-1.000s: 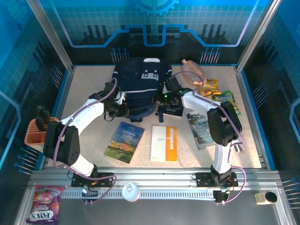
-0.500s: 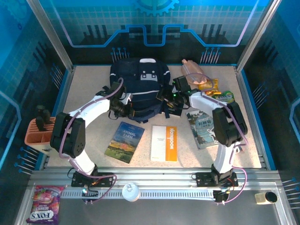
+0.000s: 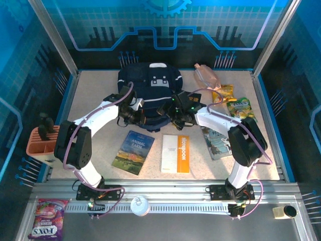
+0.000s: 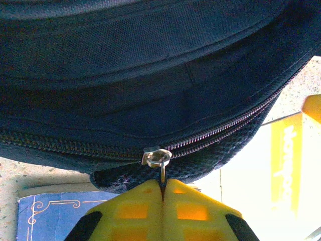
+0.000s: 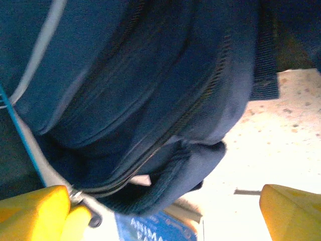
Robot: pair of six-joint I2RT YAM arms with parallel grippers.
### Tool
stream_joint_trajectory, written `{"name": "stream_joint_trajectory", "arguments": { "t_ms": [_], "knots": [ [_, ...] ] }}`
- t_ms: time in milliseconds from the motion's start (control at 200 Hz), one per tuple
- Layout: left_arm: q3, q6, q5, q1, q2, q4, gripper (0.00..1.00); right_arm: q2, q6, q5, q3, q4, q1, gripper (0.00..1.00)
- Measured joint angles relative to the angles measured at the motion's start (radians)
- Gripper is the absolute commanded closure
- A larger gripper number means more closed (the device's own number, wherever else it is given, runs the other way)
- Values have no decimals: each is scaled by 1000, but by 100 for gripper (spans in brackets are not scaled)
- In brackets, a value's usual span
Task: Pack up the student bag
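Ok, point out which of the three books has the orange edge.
The middle book, white with an orange band; the left book is blue and green, the right book greyish.

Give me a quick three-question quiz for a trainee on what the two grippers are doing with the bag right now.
1. True or false: the left gripper is shut on the zip pull of the bag.
2. The right gripper, close beside the bag, is: A) shut on a strap, B) open, C) shut on a snack packet.
3. Fill in: the leftmost book is titled "Animal ____".
Key: 1 true; 2 B; 3 Farm.
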Motion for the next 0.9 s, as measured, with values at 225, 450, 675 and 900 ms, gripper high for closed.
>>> {"name": "stream_joint_trajectory", "arguments": {
  "t_ms": [225,450,675,900],
  "knots": [
    [5,5,-4,0,0,-18,100,152,-21,6,125,-16,-1,11],
    [17,29,-33,0,0,-43,100,199,-57,2,153,-35,-9,54],
    [68,83,-83,1,0,-100,100,195,-104,14,151,-49,-21,76],
    [130,148,-178,14,11,-182,100,150,-190,48,151,-72,-48,78]
  ]
}}
